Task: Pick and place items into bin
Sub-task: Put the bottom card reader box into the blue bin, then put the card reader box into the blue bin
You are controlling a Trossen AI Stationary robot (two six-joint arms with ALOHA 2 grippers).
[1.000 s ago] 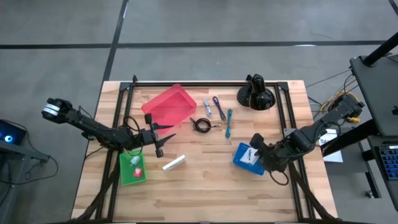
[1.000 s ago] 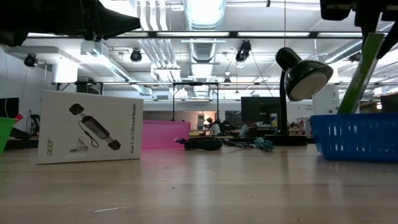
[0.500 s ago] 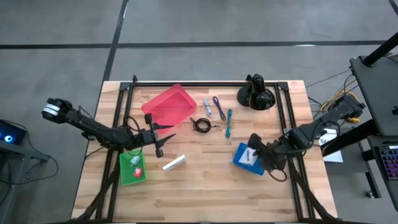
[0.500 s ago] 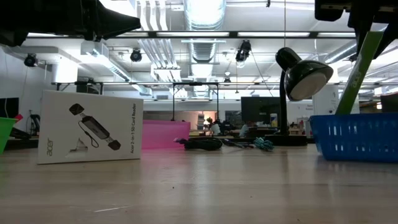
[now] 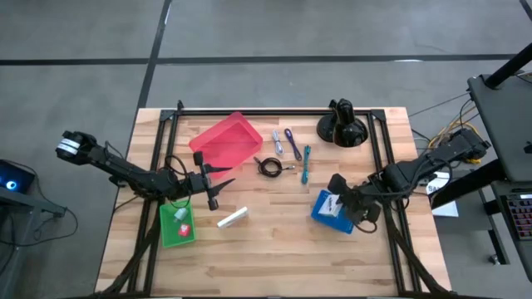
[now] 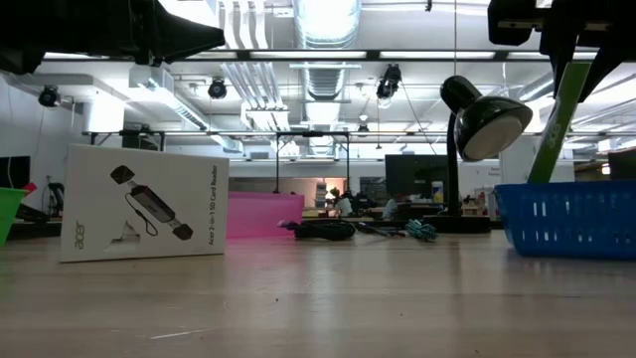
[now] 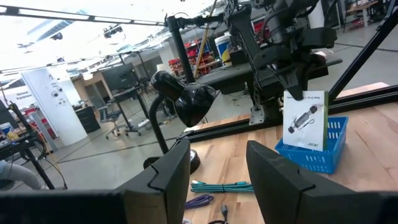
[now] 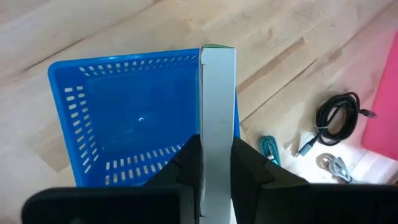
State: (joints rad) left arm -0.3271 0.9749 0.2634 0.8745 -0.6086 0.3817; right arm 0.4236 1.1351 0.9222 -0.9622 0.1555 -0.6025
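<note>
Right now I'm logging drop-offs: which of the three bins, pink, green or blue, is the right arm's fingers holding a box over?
The blue slatted plastic basket: the right gripper holds the white-and-green box above it.

A white cardboard box printed with a card reader (image 6: 145, 204) stands upright on the wooden bench (image 6: 318, 298). Behind it lie a pink plastic tray (image 6: 263, 216), a black coiled cable (image 6: 323, 230) and a teal cord (image 6: 421, 231). A black desk lamp (image 6: 482, 121) rises beside a blue mesh basket (image 6: 566, 218), from which a green-edged box (image 6: 558, 111) slants upward.
</note>
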